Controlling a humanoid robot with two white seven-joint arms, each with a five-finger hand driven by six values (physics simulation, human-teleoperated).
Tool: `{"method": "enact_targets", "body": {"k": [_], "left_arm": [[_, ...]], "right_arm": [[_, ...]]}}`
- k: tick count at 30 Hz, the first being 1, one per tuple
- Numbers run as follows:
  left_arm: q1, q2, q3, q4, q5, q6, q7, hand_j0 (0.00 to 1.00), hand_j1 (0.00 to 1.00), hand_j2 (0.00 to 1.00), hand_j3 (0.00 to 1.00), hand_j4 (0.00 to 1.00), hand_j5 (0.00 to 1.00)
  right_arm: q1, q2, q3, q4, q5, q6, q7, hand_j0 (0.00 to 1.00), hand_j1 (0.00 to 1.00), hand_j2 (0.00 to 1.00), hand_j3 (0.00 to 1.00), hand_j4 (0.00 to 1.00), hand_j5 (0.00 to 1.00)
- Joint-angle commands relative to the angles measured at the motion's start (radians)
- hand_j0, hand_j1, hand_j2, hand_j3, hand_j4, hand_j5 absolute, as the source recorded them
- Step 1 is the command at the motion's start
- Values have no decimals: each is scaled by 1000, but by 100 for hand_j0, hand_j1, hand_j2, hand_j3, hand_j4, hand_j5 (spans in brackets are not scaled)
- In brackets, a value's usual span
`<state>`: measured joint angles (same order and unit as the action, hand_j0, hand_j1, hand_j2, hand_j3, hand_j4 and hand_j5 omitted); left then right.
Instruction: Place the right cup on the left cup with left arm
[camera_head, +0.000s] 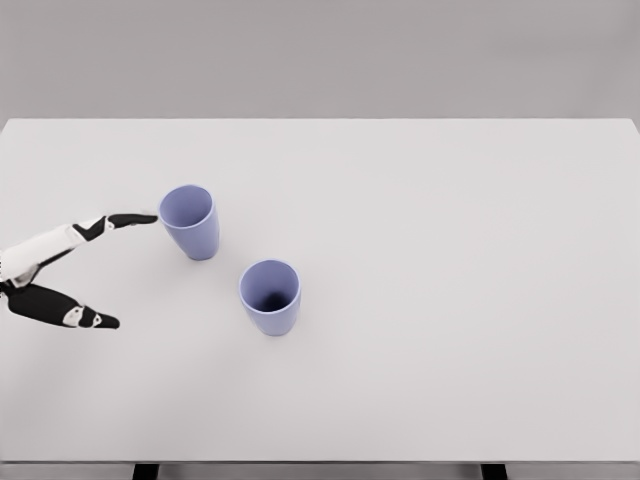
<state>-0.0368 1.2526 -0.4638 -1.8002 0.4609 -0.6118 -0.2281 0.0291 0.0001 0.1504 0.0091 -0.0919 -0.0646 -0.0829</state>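
A plain white table carries two upright lavender cups (both open-mouthed), the left cup standing farther back and the right cup nearer the front edge, near each other but apart.

Two upright lavender plastic cups, left cup and right cup, stand apart on a white table; the left hand, fingers spread, hovers beside the left one.

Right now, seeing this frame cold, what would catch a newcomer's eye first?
Two matching lavender cups stand upright and apart on a white table: the left cup farther back, the right cup nearer the front. The left hand enters at the left edge, fingers spread, one fingertip close beside the left cup's rim, holding nothing. The right arm is out of view.
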Motion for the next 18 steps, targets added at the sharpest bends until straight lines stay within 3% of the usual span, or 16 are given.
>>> {"method": "enact_targets", "body": {"k": [1,6,18], "left_arm": [[0,-1,-38,-1,33,1,1,100,100,100,100,100,100],[0,-10,-108,-1,35,1,1,100,100,100,100,100,100],[-2,-136,-113,-2,39,1,1,100,100,100,100,100,100]], "right_arm": [[0,0,0,0,0,0,0,100,100,100,100,100,100],[0,0,0,0,0,0,0,100,100,100,100,100,100],[-2,0,0,0,0,0,0,100,100,100,100,100,100]]}}
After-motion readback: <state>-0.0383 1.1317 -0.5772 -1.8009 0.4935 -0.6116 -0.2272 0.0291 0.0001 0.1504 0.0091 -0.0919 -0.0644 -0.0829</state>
